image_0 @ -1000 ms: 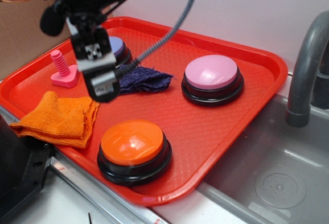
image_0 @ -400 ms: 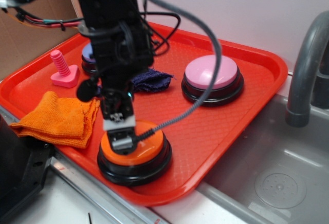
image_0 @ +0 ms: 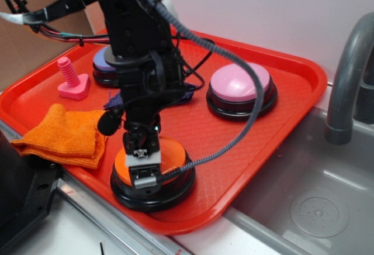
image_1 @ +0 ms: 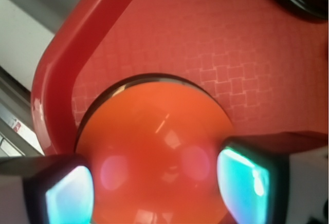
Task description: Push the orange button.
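The orange button (image_0: 173, 157), a glossy orange dome on a black base, sits at the front of the red tray (image_0: 234, 132). My gripper (image_0: 144, 172) points straight down onto its dome and appears to touch its top. In the wrist view the orange button (image_1: 154, 131) fills the space under my gripper (image_1: 157, 188). The two fingers stand wide apart over the dome, so the gripper is open with nothing held between them. The arm hides the left part of the button in the exterior view.
A pink-topped button (image_0: 241, 85) stands at the tray's back right and a blue-purple-topped one (image_0: 102, 62) at the back left. A folded orange cloth (image_0: 64, 135), a pink screw toy (image_0: 71, 79) and a dark blue rag (image_0: 187, 94) lie nearby. A grey faucet (image_0: 350, 79) and sink (image_0: 310, 202) are on the right.
The gripper came from above the tray's back left down and forward onto the orange button, and now sits slightly lower on the dome than 0.4 s ago.
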Controlling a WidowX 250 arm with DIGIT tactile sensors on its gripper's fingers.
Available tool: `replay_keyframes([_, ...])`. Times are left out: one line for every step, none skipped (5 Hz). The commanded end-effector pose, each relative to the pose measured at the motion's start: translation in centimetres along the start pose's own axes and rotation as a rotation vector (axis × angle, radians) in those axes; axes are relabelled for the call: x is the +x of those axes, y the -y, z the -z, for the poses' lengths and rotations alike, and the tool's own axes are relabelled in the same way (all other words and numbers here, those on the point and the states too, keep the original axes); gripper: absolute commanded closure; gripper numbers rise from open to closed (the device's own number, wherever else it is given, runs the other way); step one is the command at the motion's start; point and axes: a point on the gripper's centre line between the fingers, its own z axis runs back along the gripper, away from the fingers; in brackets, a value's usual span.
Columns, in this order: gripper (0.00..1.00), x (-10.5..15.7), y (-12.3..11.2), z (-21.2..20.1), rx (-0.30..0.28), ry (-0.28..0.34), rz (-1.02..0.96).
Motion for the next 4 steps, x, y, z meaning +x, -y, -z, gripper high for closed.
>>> replay_keyframes([0.00,-0.6,0.6,-0.5,0.008,0.006,0.023])
replay_keyframes([0.00,-0.2,0.6,-0.8,0.016,0.009,0.024])
replay_keyframes([0.00,-0.2,0.9,1.4,-0.026,-0.031,0.038])
replay_keyframes([0.00,-0.1,1.2,2.0,-0.027,-0.038,0.048])
